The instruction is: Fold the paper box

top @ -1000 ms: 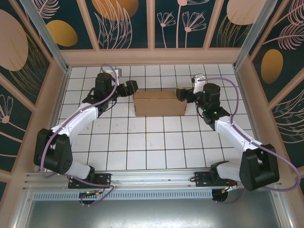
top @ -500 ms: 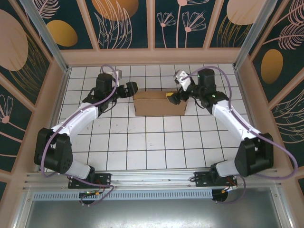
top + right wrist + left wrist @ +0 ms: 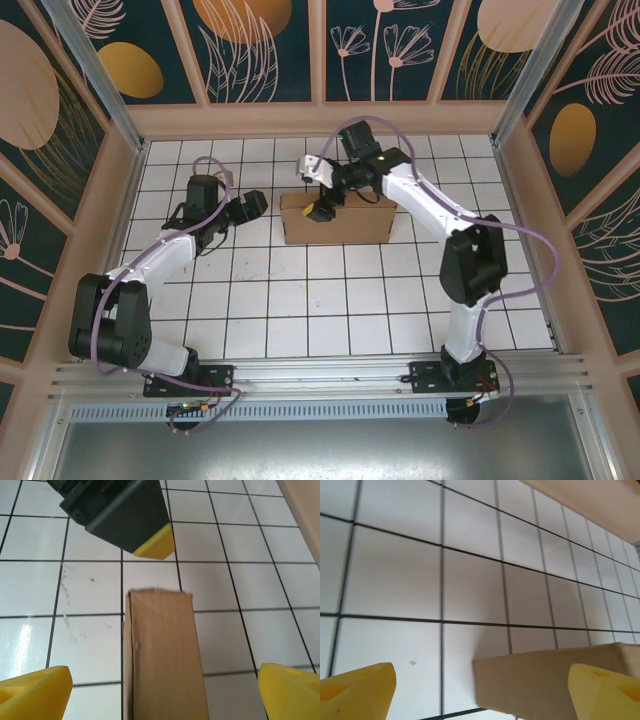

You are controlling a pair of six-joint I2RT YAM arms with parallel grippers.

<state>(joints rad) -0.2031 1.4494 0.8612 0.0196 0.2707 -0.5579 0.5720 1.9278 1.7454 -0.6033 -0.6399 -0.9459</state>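
- Hidden: the paper box (image 3: 345, 222) is shut into a block, so I cannot see its inside. From above, my right pincer (image 3: 322, 208) covers part of its left top.
- Cut off: the left wrist view shows one blurred corner of the box, at the bottom edge. In the right wrist view its near end runs out of frame.
- Box: plain brown, unprinted, long and low, with a thin seam along one long edge. It lies on the tiled table (image 3: 300, 300), toward the far edge, about midway between the left and right edges.
- Right pincer: jaws wide apart, holding nothing, above the box's left part; my yellow fingertips (image 3: 32, 695) flank the box without touching it.
- Left pincer (image 3: 256, 205): jaws wide apart, empty, just beside the box's left end, apart from it.
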